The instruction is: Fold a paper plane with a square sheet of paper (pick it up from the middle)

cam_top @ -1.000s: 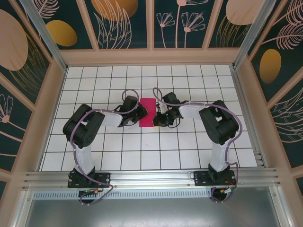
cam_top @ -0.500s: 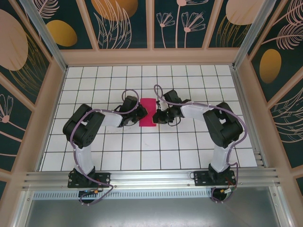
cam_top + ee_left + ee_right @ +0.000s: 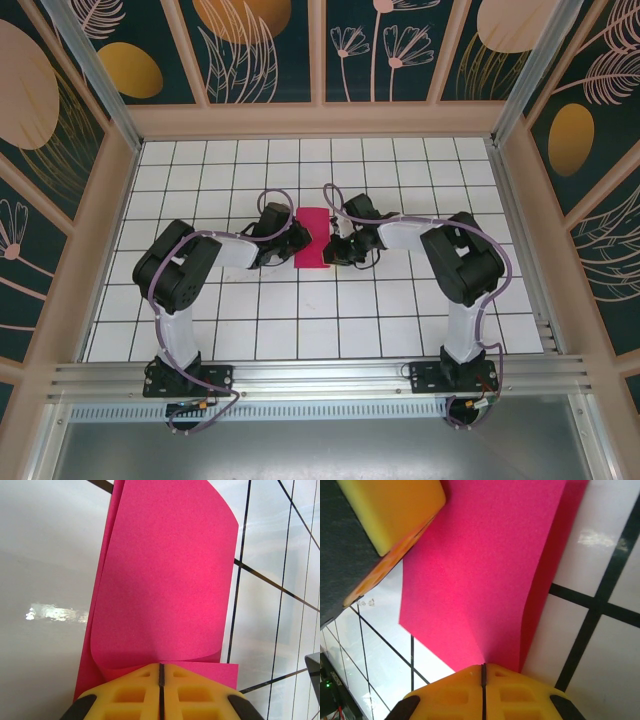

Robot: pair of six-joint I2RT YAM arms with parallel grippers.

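left end effector [image 3: 161, 670] meets folded pink paper [image 3: 165, 580] on gridded table [image 3: 45, 555].

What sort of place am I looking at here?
Probably a robot test booth: a left arm and right arm bolted to a metal rail, a white gridded table, flower-patterned wall panels all round.

Left hand [image 3: 296, 245] and right hand [image 3: 331, 250] flank the pink sheet [image 3: 312, 232] closely; tiled table [image 3: 300, 320] beyond lies open.

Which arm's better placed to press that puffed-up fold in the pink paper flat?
Probably the left: the paper bulges in a rounded loop right ahead of the shut left fingers. Near the right fingers it lies flatter.
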